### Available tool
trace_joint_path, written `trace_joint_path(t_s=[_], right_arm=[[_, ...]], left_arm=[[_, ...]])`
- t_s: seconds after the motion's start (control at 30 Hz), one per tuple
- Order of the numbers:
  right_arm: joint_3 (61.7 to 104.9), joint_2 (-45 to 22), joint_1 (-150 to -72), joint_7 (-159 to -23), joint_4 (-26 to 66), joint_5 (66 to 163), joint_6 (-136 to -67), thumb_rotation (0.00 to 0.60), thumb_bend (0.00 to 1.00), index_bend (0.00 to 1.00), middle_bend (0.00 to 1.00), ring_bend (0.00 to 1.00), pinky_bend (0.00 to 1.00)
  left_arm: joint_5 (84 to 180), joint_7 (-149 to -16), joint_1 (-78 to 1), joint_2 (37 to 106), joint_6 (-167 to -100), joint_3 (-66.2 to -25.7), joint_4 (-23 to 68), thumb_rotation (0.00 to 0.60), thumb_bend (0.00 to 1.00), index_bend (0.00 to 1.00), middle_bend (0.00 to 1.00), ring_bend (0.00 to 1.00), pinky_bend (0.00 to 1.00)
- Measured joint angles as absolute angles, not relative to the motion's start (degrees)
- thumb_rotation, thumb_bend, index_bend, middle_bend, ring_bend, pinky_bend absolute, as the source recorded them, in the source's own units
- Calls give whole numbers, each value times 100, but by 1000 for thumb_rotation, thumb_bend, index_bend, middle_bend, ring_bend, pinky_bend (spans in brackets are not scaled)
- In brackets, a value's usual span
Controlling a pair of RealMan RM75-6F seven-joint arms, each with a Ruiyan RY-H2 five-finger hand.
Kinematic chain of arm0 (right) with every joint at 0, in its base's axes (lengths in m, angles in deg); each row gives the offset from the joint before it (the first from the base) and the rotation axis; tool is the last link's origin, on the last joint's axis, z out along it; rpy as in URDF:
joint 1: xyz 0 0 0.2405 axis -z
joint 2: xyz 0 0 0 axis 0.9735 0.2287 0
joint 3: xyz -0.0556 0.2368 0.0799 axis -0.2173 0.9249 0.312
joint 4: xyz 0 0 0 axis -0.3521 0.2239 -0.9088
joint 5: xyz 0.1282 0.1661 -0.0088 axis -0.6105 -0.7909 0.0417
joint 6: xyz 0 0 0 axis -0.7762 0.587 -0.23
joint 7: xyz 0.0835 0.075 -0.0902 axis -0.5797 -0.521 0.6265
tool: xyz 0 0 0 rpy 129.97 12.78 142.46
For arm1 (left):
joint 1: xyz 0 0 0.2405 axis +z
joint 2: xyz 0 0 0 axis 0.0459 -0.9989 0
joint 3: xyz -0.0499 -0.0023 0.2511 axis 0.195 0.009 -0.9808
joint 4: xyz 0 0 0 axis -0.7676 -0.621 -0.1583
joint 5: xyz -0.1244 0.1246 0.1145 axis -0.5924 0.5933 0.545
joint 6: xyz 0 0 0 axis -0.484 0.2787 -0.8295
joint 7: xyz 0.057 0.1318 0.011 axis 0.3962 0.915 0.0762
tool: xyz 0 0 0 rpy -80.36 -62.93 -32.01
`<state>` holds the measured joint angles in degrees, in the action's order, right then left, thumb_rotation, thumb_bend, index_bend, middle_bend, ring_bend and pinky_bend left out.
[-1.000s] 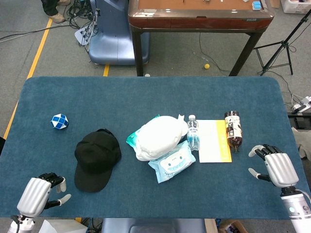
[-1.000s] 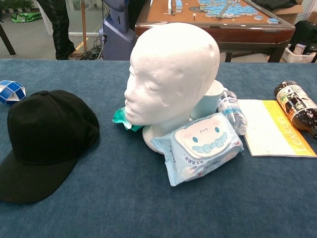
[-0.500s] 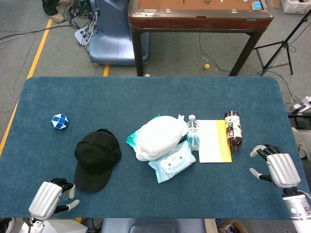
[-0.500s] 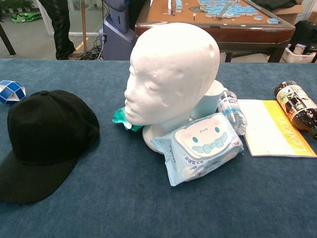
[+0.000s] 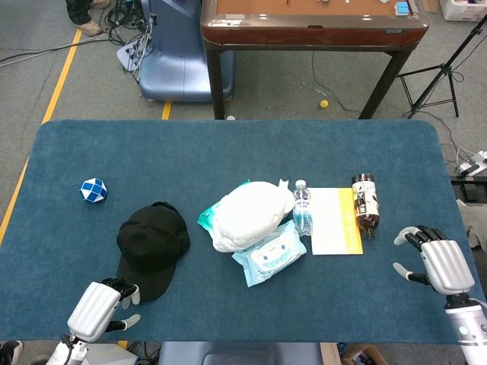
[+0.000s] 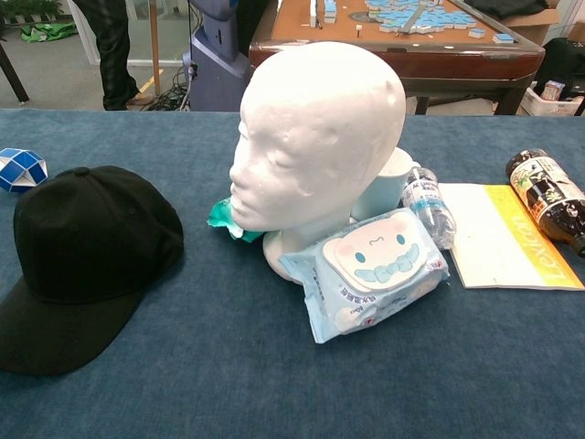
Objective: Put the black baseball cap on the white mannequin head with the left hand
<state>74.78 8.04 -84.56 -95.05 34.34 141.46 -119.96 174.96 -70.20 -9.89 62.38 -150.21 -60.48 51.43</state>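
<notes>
- Where the table's near edge runs along the bottom of the head view, we see our left hand point(image 5: 100, 308) at lower left, holding nothing, its fingers curled forward with the thumb out to the side, the fingertips just beside the brim of the black baseball cap point(image 5: 152, 249).
- At lower right of that view we see our right hand point(image 5: 436, 261) with fingers apart and empty, near the right edge of the blue table point(image 5: 228, 160).
- We find the cap lying flat, crown up, left of centre; in the chest view it fills the left side point(image 6: 82, 256), and neither hand shows there.
- We see a pack of wet wipes point(image 6: 370, 274) leaning against the base of the white mannequin head point(image 6: 315, 137), which stands upright at centre facing frame left.
- Right of it lie a small water bottle point(image 6: 425, 206), a white and yellow booklet point(image 6: 507, 238) and a dark bottle point(image 6: 548, 197).
- Further back at left we spot a blue and white puzzle ball point(image 5: 93, 190).
- Beyond the table stands a brown table point(image 5: 312, 23).
</notes>
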Motion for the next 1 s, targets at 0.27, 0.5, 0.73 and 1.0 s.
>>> trace_joint_path(t_s=[0.27,0.5,0.73,1.0], right_arm=[[7496,842,-8432,-9622,3418,14138,-12039,600,171,446,376,278,304],[7516,879,-8400,-9738,3402,14131,-12103,600,171,446,375,278,304],[7525,902,-8381,-9799,3393,14135,-12132,600,172,446,375,278,304],[7535,914,-8371,-9838,3387,14138,-12148,600,171,446,375,278,304]], left_arm=[[17036,-6288,-1169,6255,-14424,-5973,5568,600,255,510,644,501,593],[16669,-5683,-1290,6439,-14115,-5867,5678,600,459,508,643,501,593],[16270,-5428,-1430,6608,-13869,-5732,5687,600,552,492,628,501,593],[15672,-5239,-1620,6799,-13588,-5553,5659,600,569,415,548,469,593]])
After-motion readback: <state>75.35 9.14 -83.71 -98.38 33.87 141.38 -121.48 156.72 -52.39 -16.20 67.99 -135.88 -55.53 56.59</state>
